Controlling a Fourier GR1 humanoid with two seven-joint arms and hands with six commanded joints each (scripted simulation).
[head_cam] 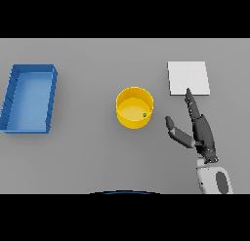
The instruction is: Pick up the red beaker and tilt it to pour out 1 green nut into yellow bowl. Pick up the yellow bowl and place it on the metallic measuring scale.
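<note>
Bowl [135, 108] sits upright near table centre, one green nut [144, 115] inside, low against its right inner wall — so the pour looks done. No red beaker in view. Scale [189, 78], a pale flat square, lies to the bowl's upper right, apart from it, nothing on it. Right hand [197, 129] hovers just right of the bowl, below the scale, not touching either: fingers straight, pointing away toward the scale's near edge, thumb splayed out toward the bowl — an open posture that suits closing on the bowl's right wall. Judged step: bowl grasp not yet made. Left hand not visible. Blue tray [52, 96] at far left, well apart, likely irrelevant to the transfer.
</note>
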